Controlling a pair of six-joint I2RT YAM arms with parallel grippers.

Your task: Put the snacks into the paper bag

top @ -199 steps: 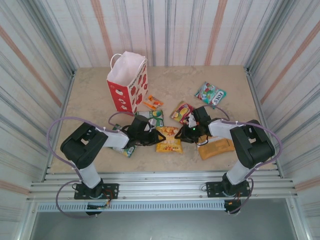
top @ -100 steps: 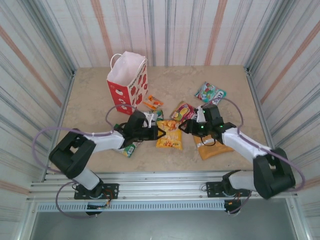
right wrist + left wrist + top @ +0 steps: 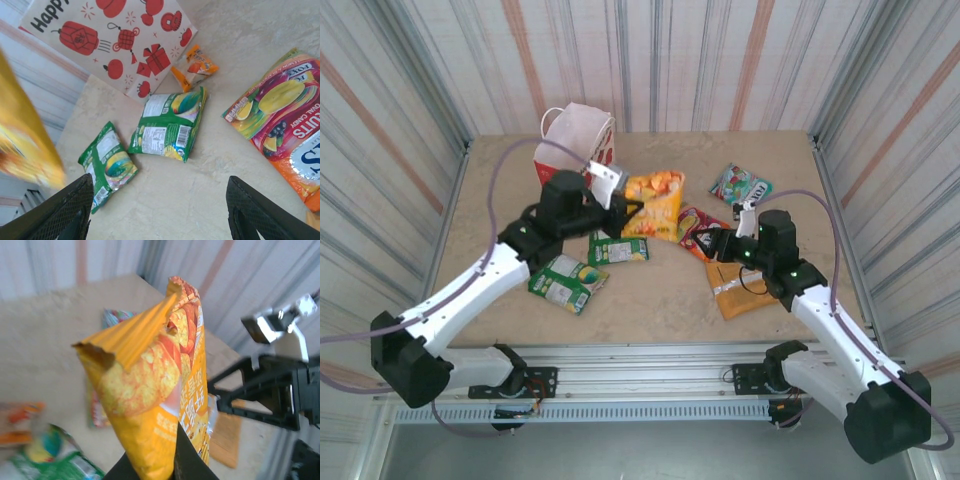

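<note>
My left gripper [image 3: 623, 211] is shut on an orange snack packet [image 3: 656, 202], held in the air just right of the paper bag [image 3: 582, 135]. In the left wrist view the orange packet [image 3: 160, 385] stands up out of the left gripper [image 3: 167, 462]. The red and white paper bag [image 3: 115, 45] stands upright at the back left, partly behind my left arm. My right gripper [image 3: 717, 246] is open with nothing in it, over bare table; the right gripper [image 3: 160, 210] faces two green packets [image 3: 170, 125] [image 3: 107, 165]. A red-yellow packet [image 3: 698, 229] lies beside it.
A teal packet [image 3: 741, 185] lies at the back right. Another orange packet [image 3: 747, 298] lies under my right arm. A small orange packet [image 3: 195, 67] lies near the bag's foot. Two green packets [image 3: 565, 283] [image 3: 618, 249] lie below my left arm. Striped walls close in the table.
My left gripper shut on the orange packet, lifted it off the table and carried it back toward the bag. My right gripper opened and drew away to the right.
</note>
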